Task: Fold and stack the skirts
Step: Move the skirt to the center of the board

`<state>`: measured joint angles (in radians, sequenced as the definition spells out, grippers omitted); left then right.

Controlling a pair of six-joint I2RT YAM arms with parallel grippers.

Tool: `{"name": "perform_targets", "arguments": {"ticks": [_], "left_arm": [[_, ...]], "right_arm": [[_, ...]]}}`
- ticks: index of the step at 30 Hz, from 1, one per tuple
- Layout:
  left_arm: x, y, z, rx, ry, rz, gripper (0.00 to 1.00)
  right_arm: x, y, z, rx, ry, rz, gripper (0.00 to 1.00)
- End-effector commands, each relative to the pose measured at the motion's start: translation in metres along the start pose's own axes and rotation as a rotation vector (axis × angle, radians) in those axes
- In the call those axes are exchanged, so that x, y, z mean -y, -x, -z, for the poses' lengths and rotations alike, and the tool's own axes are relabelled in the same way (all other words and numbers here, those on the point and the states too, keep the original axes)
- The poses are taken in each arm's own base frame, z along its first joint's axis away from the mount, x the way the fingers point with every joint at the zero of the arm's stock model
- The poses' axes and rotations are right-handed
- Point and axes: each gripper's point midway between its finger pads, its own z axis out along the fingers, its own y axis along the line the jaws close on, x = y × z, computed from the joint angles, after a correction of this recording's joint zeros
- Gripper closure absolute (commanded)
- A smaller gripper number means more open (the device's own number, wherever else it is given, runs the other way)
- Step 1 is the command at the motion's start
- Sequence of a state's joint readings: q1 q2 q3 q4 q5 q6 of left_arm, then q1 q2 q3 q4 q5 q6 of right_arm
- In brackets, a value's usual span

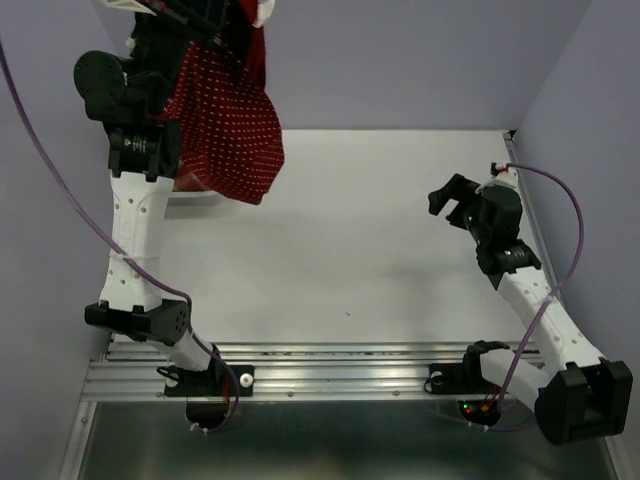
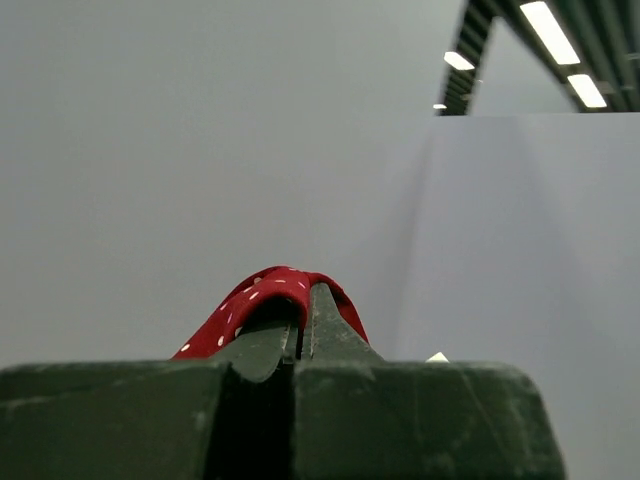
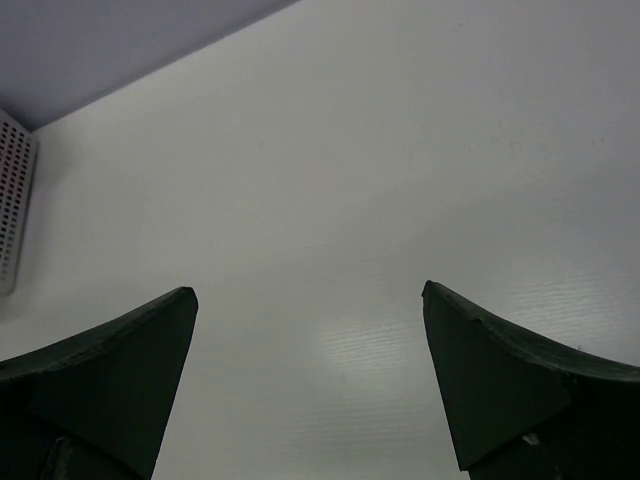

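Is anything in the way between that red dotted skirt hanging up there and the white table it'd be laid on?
Nothing visible. The dark red, white-dotted cloth skirt hangs from the shut left gripper, and the middle of the white table beside it looks bare. The open right gripper is far off to the right.

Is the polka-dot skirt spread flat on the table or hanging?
Hanging: the polka-dot skirt droops bunched from the left pincer, shut on its fabric. Whether its hem touches the table: it does not.

The dark red polka-dot cloth skirt [image 1: 225,130] is hanging above the flat white table's [image 1: 360,250] far left corner, where the white plastic mesh basket [image 3: 10,200] is sitting
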<state>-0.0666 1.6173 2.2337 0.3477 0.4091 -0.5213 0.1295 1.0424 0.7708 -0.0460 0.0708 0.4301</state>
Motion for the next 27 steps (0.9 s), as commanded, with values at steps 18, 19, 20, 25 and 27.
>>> {"name": "perform_targets", "arguments": {"ticks": [18, 19, 20, 25, 27], "left_arm": [[-0.048, -0.374, 0.319, -0.692, 0.889, 0.449, 0.31], [-0.061, -0.373, 0.335, -0.712, 0.968, 0.417, 0.19], [-0.070, -0.371, 0.349, -0.732, 1.035, 0.394, 0.13], [-0.100, -0.331, 0.372, -0.712, 1.242, 0.220, 0.01], [-0.102, -0.326, 0.370, -0.724, 1.253, 0.193, 0.01]], "right_arm": [[0.025, 0.013, 0.054, 0.012, -0.155, -0.039, 0.00], [0.013, 0.006, 0.051, -0.036, -0.085, -0.024, 0.00], [0.006, 0.004, 0.050, -0.056, -0.051, -0.012, 0.00], [-0.006, -0.027, 0.028, -0.199, 0.031, 0.010, 0.00], [-0.006, -0.035, 0.022, -0.238, 0.019, 0.010, 0.00]]}}
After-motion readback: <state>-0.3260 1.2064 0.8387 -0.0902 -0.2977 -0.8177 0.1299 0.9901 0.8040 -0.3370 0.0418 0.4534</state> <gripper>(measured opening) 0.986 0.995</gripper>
